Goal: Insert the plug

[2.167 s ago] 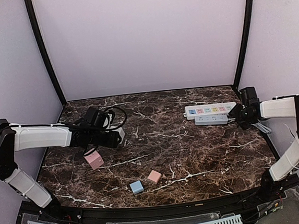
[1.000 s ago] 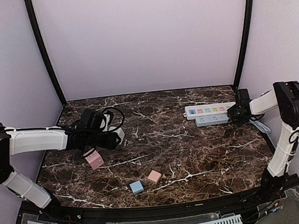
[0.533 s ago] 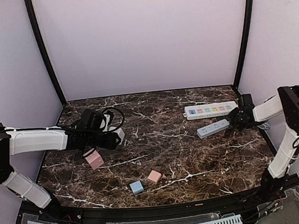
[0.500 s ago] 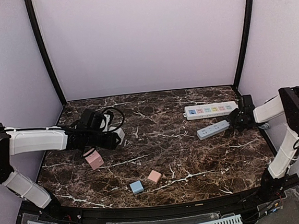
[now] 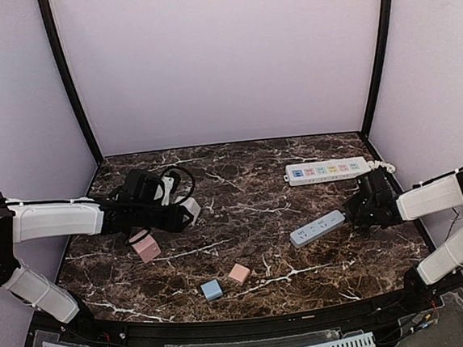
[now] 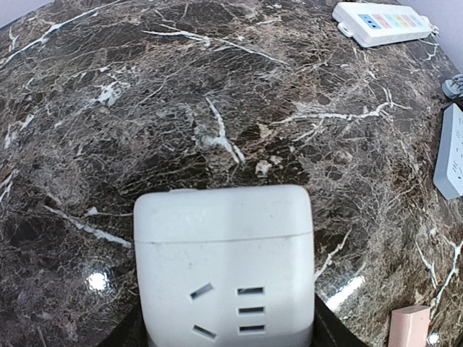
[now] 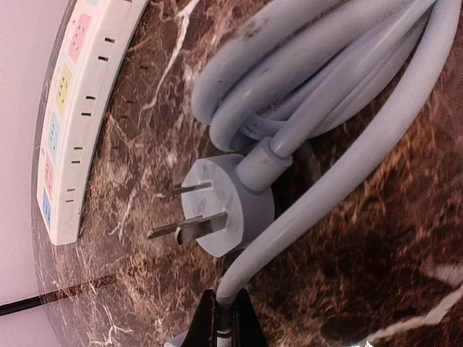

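The right claw (image 7: pixel 219 319) is pinched shut on a thick grey rubber cord (image 7: pixel 318 65). Just beyond its tips, the grey round three-pronged plug (image 7: pixel 224 206) lies on the dark marble-patterned table (image 7: pixel 362 289). Its prongs are turned toward a long white power strip with coloured sockets (image 7: pixel 79 101) — near, not touching. The left claw (image 5: pixel 185 215) grips a white cube-shaped plastic socket block (image 6: pixel 224 267) — at the table's left side.

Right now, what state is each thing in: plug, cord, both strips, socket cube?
grey plug: unplugged, lying loose, prongs bare.
grey cord: looped, pinched in the shut right gripper.
white power strip: flat, sockets empty.
grey power strip: flat, skewed.
white socket cube: clamped in the left gripper, sockets empty.
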